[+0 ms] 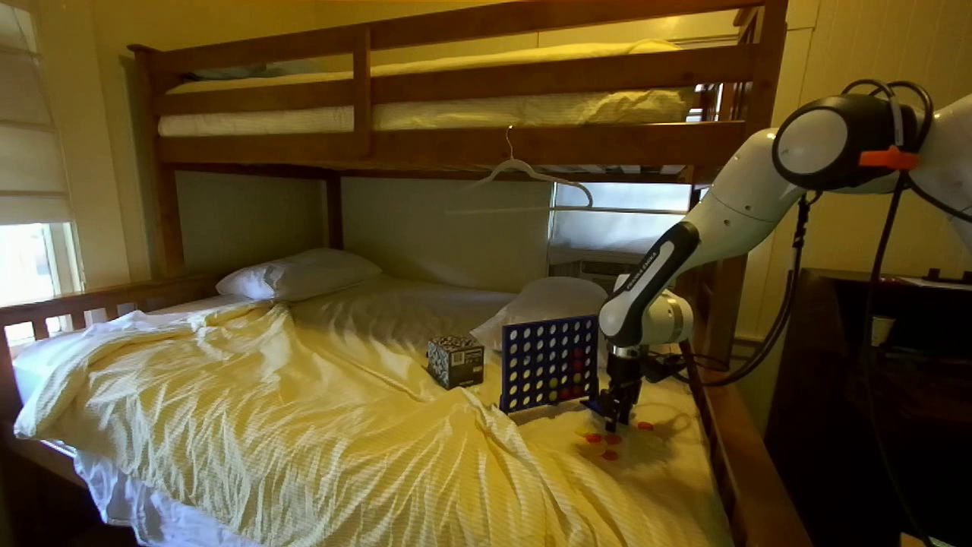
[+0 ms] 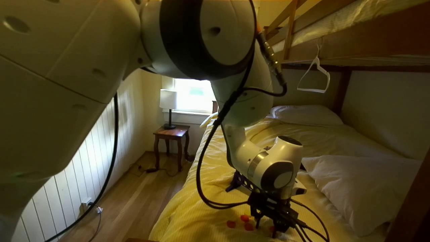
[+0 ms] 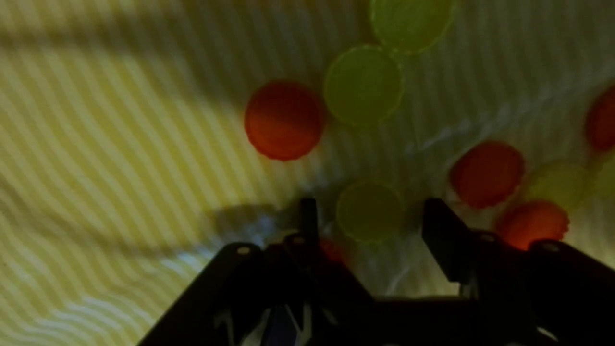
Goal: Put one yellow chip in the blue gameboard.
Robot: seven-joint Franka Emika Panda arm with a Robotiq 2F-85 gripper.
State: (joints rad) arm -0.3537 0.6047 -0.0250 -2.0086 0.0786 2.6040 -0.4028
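Gripper (image 3: 371, 214) spread — yellow chip (image 3: 370, 210) between, in wrist view — blue gameboard (image 1: 547, 365) upright nearby.

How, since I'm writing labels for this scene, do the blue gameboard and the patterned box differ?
The blue gameboard is a thin, upright panel; the patterned box is a compact block. The gameboard has rows of round holes; the box shows printed sides without them. In an exterior view, the gameboard looks taller and wider than the box. Both rest on the bedding.
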